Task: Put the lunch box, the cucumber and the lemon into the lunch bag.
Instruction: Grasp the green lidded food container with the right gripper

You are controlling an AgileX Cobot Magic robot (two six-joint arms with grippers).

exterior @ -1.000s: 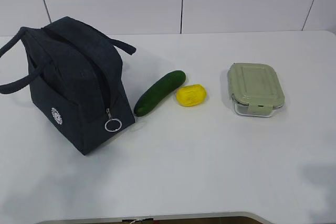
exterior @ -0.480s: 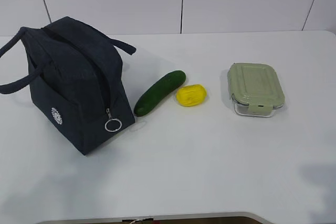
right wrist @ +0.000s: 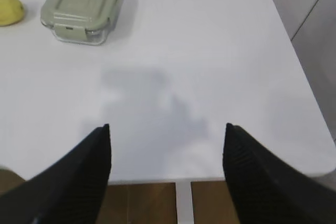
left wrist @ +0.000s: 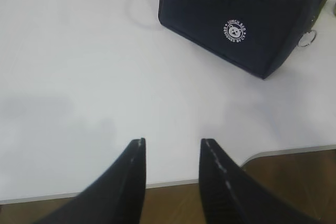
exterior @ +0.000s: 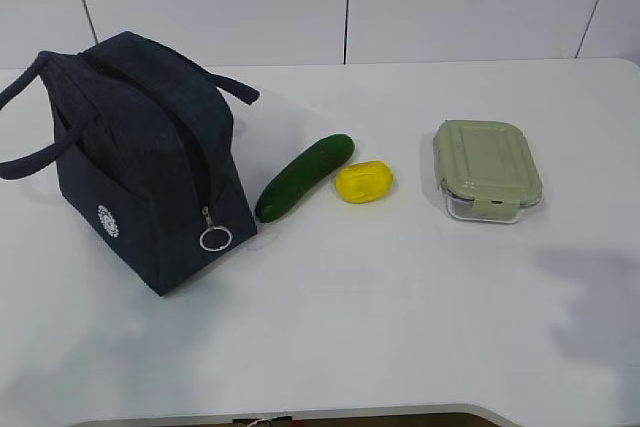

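— Both grippers, how do they stand?

— Left gripper (left wrist: 170,153) hangs over the near edge of the white table (exterior: 400,317). Its two black fingers are apart with a modest gap, and nothing is between them. Right gripper (right wrist: 167,145) is spread much wider, also with nothing inside, above the right part of the table.

— And where are the things?

— The lunch bag (exterior: 150,162) stands at the left, its zipper looks closed and the ring pull (exterior: 215,238) hangs at the front. The cucumber (exterior: 303,177) lies just beside the bag, at a slant. The lemon (exterior: 363,181) is near the cucumber's far end. The lunch box (exterior: 486,168) sits well apart at the right, lid on.
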